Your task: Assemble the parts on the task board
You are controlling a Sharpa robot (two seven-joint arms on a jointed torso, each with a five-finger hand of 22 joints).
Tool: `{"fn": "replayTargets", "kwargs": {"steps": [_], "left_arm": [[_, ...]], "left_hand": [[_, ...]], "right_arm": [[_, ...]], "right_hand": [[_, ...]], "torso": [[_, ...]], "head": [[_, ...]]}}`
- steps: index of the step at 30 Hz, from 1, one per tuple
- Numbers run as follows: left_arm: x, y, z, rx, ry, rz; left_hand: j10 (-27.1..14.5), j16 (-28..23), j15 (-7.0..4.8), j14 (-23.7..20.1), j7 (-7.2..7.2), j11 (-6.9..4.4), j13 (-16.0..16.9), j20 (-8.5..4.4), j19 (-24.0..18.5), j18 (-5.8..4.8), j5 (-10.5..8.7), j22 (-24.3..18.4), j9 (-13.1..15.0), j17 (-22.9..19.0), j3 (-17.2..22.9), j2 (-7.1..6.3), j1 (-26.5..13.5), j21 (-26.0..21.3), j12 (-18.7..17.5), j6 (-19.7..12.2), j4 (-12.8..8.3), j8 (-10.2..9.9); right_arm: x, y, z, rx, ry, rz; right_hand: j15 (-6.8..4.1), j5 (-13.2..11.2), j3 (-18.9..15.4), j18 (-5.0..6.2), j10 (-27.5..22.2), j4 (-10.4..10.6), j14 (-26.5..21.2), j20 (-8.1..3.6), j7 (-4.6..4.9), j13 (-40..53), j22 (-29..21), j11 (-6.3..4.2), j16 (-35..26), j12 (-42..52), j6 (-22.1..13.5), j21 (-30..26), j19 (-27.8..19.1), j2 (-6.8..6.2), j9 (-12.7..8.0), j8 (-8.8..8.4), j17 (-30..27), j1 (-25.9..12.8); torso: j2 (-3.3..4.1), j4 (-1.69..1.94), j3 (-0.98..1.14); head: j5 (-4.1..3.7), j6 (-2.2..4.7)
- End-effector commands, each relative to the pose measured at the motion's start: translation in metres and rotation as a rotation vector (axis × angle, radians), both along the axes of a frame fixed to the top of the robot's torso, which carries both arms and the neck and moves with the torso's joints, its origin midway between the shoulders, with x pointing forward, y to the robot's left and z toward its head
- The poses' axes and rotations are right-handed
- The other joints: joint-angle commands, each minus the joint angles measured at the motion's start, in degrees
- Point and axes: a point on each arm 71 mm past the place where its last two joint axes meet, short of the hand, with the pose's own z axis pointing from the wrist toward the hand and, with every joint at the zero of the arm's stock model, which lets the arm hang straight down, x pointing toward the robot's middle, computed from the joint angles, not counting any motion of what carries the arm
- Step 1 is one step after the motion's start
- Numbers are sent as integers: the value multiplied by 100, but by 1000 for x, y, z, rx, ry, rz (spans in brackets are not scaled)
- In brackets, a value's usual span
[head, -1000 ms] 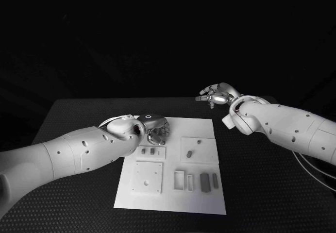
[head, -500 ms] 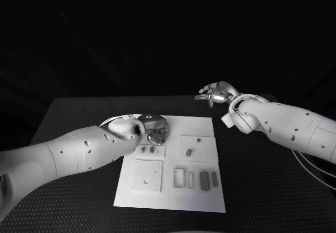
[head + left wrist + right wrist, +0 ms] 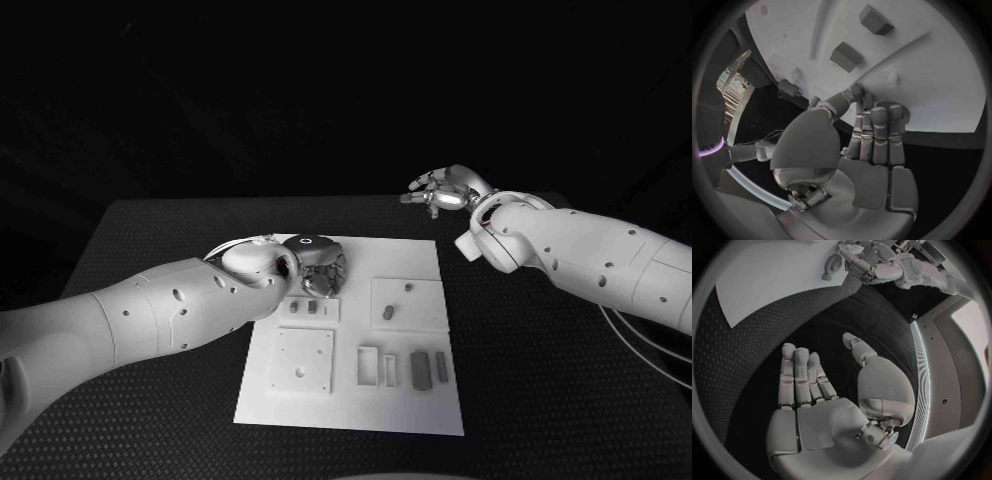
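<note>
The left hand (image 3: 315,266), fingers pressed together, touched the board's (image 3: 411,254) far left corner; the right hand (image 3: 444,192) hovered spread. Misaligned pressure could shift the board.

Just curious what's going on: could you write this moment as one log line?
left hand: fingertips down on task board, far-left part | right hand: open, off the board | grey parts: standing on the board
</note>
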Motion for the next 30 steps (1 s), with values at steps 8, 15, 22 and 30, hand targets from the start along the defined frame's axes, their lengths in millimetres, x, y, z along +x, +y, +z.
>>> {"fn": "replayTargets", "kwargs": {"steps": [8,15,22,30], "left_arm": [[-2,-3,-6,12,20,-18],[-1,-2,-10,23,29,-15],[-3,-4,-9,-5,23,-28],[-2,4,-3,-85,-11,0]], "left_hand": [[1,51,0,22,19,24,21,-292,45,-1,4,115,-18,-33,18,93,-60,62,-50,8,3,-35],[-67,63,29,34,41,55,21,-279,51,7,1,107,-37,-65,22,119,-96,72,-139,-27,14,-86],[95,100,-9,100,-18,15,84,-286,78,23,22,99,-11,-114,38,307,-195,88,-134,153,104,-33],[268,179,-80,266,-64,-57,150,-351,211,56,-7,96,26,-148,94,427,-215,151,-122,299,120,12]], "right_arm": [[-1,1,0,-1,2,15],[-1,1,0,-2,1,15],[-1,1,0,-2,1,15],[-1,1,0,-2,0,13]], "right_hand": [[17,39,-26,45,-31,12,-41,50,263,-10,114,-1,33,26,-21,-37,0,16,-8,37,-12,-66],[17,41,-26,45,-32,11,-41,49,263,-13,114,-1,35,28,-21,-37,0,16,-9,38,-14,-66],[17,42,-27,45,-32,10,-42,49,263,-16,114,-1,36,30,-20,-37,0,16,-11,40,-16,-66],[17,43,-28,45,-33,9,-42,49,263,-19,114,-1,38,31,-20,-37,0,15,-12,41,-18,-67]], "torso": [[10,-3,-3],[8,-6,1],[-1,-2,1],[-1,3,0]], "head": [[-19,-5],[-23,-15],[-23,-14],[-9,15]]}}
